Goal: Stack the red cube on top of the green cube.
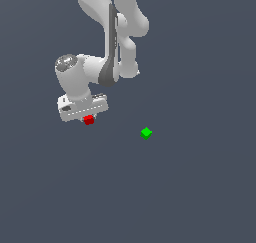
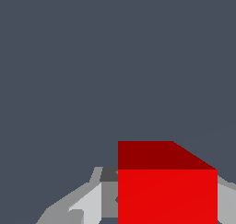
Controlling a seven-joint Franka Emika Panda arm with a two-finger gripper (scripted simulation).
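white arm's fingers (image 1: 88, 118) pinching the red cube (image 1: 89, 120) tight on both sides, green cube (image 1: 146, 133) sitting alone on the grey bench (image 1: 190, 187), well off toward the exterior view's right

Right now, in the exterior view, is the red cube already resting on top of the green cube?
No, the red cube sits under the gripper, apart from the green cube.

There is one red cube (image 1: 89, 119) and one green cube (image 1: 146, 133), so two cubes in all. There is one robot arm (image 1: 112, 32) with one gripper (image 1: 86, 116). The red cube is at the gripper, and the green cube sits well apart from the red cube.
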